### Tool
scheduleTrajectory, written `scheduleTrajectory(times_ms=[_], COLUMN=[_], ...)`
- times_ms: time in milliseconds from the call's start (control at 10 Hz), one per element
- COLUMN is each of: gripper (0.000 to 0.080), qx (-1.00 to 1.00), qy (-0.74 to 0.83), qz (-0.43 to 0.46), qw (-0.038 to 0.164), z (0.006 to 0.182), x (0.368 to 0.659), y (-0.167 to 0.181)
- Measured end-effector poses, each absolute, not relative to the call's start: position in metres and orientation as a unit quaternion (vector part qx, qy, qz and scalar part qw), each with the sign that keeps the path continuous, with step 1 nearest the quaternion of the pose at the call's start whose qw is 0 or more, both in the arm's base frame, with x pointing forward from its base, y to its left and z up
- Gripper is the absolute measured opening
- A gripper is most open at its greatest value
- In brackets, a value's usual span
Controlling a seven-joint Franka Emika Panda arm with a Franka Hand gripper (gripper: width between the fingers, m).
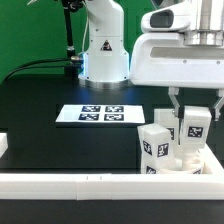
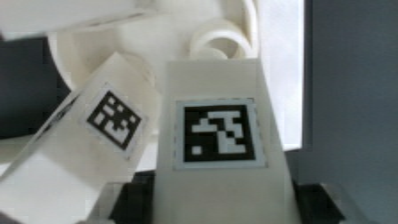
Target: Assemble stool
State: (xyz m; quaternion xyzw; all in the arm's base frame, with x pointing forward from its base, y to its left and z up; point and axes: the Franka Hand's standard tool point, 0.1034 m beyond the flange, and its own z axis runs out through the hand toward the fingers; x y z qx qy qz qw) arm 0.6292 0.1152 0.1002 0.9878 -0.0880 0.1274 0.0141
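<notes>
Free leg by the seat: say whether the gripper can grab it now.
Probably not yet: the gripper is shut on a second leg, though the free leg stands uncovered from above.

The robot arm (image 1: 172, 55) ran off the top and right edges of the exterior view. In that view's lower right, the seat ring (image 1: 190, 163) was mostly hidden behind the legs (image 1: 155, 143), and its sockets could not be seen. The gripper (image 1: 194, 120) straddled one leg (image 1: 194, 128) and was gripping it. A small white part (image 1: 3, 146) was cut by the exterior view's left edge, its kind unclear. The marker board (image 1: 100, 115) tags were too small to read. The wrist view was blurred: that leg covered much of the ring, a second leg (image 2: 103, 120) was cropped, and only dark slivers of the fingers (image 2: 125, 200) showed.
</notes>
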Motion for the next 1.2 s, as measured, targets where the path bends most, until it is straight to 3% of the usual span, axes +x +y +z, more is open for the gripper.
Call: scheduleTrajectory(times_ms=[700, 1200], gripper=[0.0337, 0.0337], qx=[0.989, 0.988], qy=[-0.084, -0.082], qz=[0.124, 0.132], qw=[0.02, 0.018], z=[0.085, 0.086], x=[0.632, 0.634], y=[0.117, 0.12])
